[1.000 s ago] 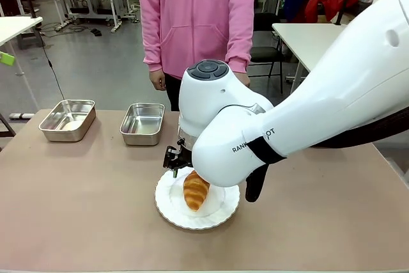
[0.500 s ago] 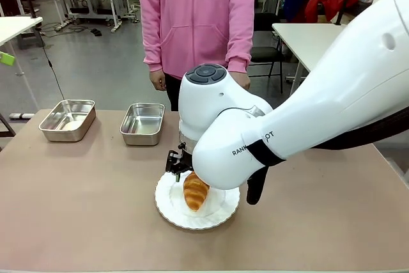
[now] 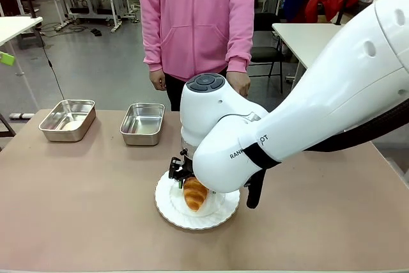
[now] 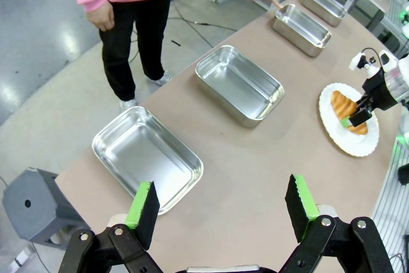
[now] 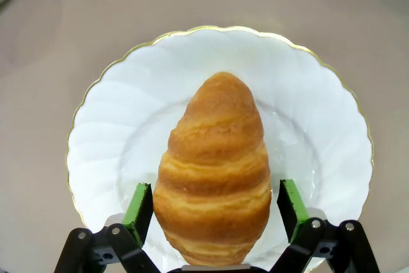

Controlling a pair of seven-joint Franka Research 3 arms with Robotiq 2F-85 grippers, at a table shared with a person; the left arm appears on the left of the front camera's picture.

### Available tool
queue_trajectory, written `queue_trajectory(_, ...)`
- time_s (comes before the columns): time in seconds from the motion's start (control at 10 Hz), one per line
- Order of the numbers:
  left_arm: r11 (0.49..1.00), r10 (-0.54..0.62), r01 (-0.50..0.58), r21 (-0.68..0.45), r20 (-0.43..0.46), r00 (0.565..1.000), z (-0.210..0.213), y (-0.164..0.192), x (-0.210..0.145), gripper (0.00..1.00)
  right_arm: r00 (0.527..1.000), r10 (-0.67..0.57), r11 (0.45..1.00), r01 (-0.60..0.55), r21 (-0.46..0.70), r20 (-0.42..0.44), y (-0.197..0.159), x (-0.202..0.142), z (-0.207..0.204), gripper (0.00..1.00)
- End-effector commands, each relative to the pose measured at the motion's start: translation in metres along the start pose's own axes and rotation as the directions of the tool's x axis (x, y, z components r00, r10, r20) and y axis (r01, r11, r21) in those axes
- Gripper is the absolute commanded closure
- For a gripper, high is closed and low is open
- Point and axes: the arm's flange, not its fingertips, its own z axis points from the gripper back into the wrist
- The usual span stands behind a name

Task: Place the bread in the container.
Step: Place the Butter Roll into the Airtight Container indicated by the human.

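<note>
Right gripper (image 5: pixel 215 206) lower, astride flaky bread (image 5: pixel 214 158)

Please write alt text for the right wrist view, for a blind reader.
A golden-brown croissant lies on a white plate with a gold rim, between the open green pads of the right gripper. The plate rests on a brown table.
</note>
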Motion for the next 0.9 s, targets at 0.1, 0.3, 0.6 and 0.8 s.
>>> queue_trajectory(0.1,1.000,-0.015,0.015,-0.003,0.007,1.000,0.0015,-0.0014,0.0014,0.00,1.000,0.008,1.000,-0.008,0.012,0.013,0.0032,-0.0035,0.0056,0.20)
queue_trajectory(0.3,1.000,-0.015,0.015,-0.003,0.007,1.000,0.0015,-0.0014,0.0014,0.00,1.000,0.016,1.000,-0.016,0.008,0.007,0.0042,-0.0040,0.0071,0.22)
queue_trajectory(0.6,1.000,-0.015,0.015,-0.003,0.007,1.000,0.0015,-0.0014,0.0014,0.00,1.000,0.014,1.000,-0.014,0.005,0.004,0.0038,-0.0050,0.0038,0.42)
queue_trajectory(0.8,1.000,-0.015,0.015,-0.003,0.007,1.000,0.0015,-0.0014,0.0014,0.00,1.000,0.014,1.000,-0.014,0.005,0.004,0.0038,-0.0050,0.0038,0.42)
